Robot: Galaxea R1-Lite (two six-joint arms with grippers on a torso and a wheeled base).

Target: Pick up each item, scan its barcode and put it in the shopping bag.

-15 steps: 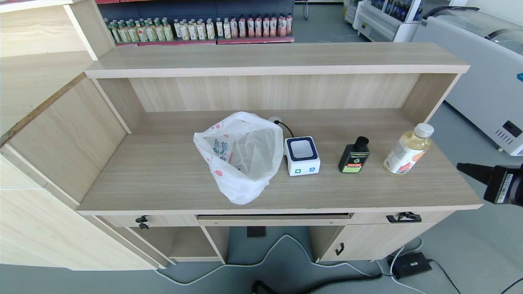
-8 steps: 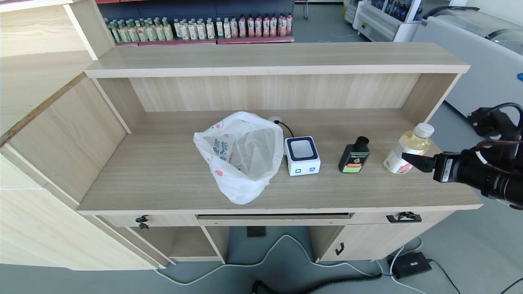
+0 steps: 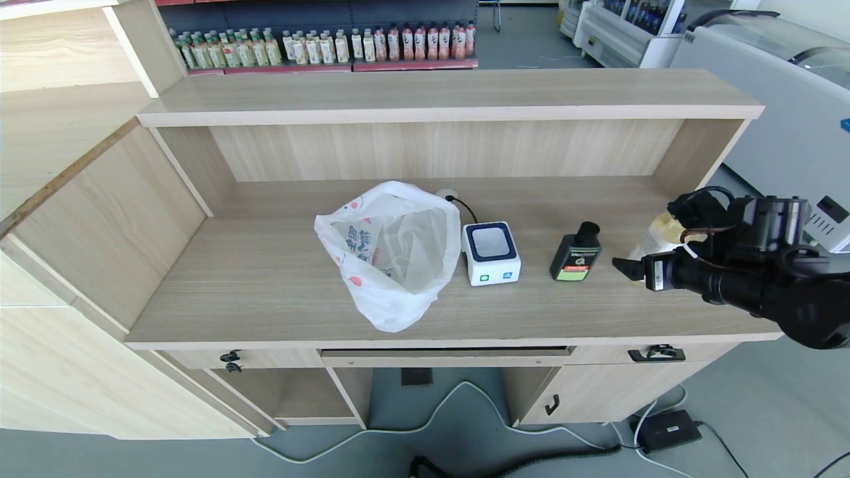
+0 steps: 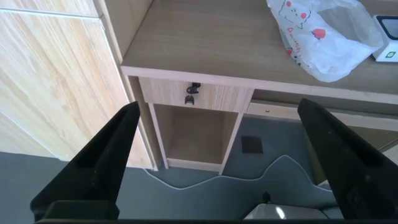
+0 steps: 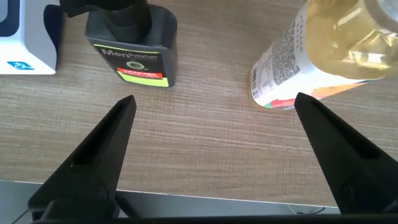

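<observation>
Progress: nothing is looking done yet; both bottles are standing on the worktop (image 3: 265, 285), neither is being held, and the first pick-up is, by my reading, only now being set up
Bag (image 3: 388, 255): is lying open-mouthed at mid-worktop, just left of the scanner (image 3: 490, 252); its thin film is showing no item inside, as far as I can tell
Scanner: is sitting between the bag and the black bottle (image 3: 575, 253), window facing up; nothing is being held over it
Black bottle: is standing upright just right of the scanner, apart from it
Tea bottle (image 5: 323, 56): is standing farthest right, near the black bottle but not touching it
Right pincer (image 5: 216, 102): is gaping wide and gripping nothing; it is hovering low over the worktop's front edge, facing the gap between the black bottle and the tea bottle, touching neither
Left pincer (image 4: 219, 109): is spread wide and carrying nothing; it is hanging out in front of the worktop's left end, well apart from both bottles
Remaining: everything is waiting; each bottle is needing its grasp, its pass over the scanner and its drop into the bag
Likely first pick: the right pincer is sitting nearest the two bottles, so one of them is probably going first; which one, I cannot tell
</observation>
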